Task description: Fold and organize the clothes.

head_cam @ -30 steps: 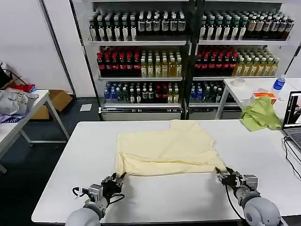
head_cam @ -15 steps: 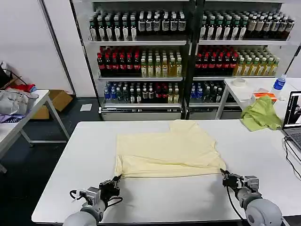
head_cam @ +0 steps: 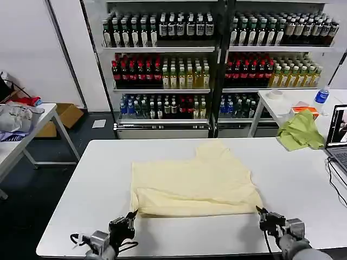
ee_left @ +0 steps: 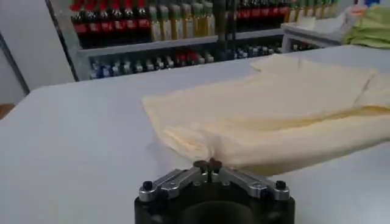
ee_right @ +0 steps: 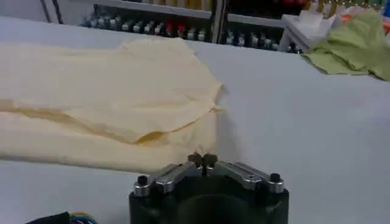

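The clothes are one pale cream-yellow T-shirt (head_cam: 195, 179), lying folded over on itself across the white table (head_cam: 81, 179). Its doubled near edge faces me. My left gripper (head_cam: 132, 215) sits low at the shirt's near left corner. In the left wrist view the shirt (ee_left: 274, 103) reaches right up to that gripper (ee_left: 208, 164), which is shut on the fabric edge. My right gripper (head_cam: 262, 212) is at the near right corner. The right wrist view has it (ee_right: 202, 159) shut on the hem of the shirt (ee_right: 109, 91).
A lime-green cloth (head_cam: 300, 131) lies on the side table at the right, beside a laptop (head_cam: 339, 135) with a black cable (head_cam: 331, 173) trailing onto my table. A grey bag (head_cam: 16, 116) rests on the table at the far left. Bottle shelves (head_cam: 217, 59) stand behind.
Both grippers have drawn back toward the table's near edge. The shirt's near edge came with them, so the whole shirt has slid closer to me.
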